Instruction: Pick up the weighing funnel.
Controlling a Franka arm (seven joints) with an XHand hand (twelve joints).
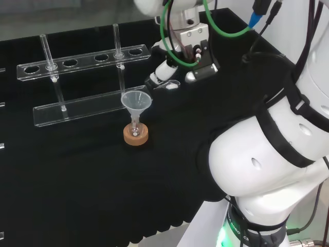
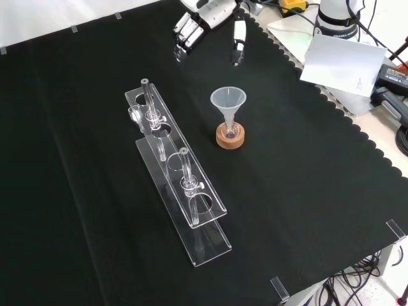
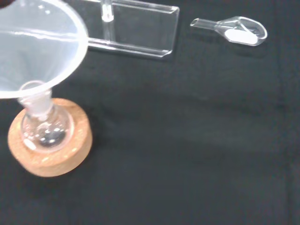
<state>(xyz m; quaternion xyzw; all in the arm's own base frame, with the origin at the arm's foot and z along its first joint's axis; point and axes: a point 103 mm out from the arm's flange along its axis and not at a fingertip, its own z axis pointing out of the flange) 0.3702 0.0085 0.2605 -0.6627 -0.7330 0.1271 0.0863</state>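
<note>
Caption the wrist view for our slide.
Weighing funnel lies on the cloth, apart from the funnel in its flask.

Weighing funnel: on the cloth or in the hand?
Lying down, not held. In the wrist view the weighing funnel lies flat on the black cloth, nothing touching it.

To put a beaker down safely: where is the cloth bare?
In the front view, bare: the cloth between the funnel and its scalloped edge, and left of the rack. Crowded: between rack and funnel, and by the hand, where the weighing funnel lies.
</note>
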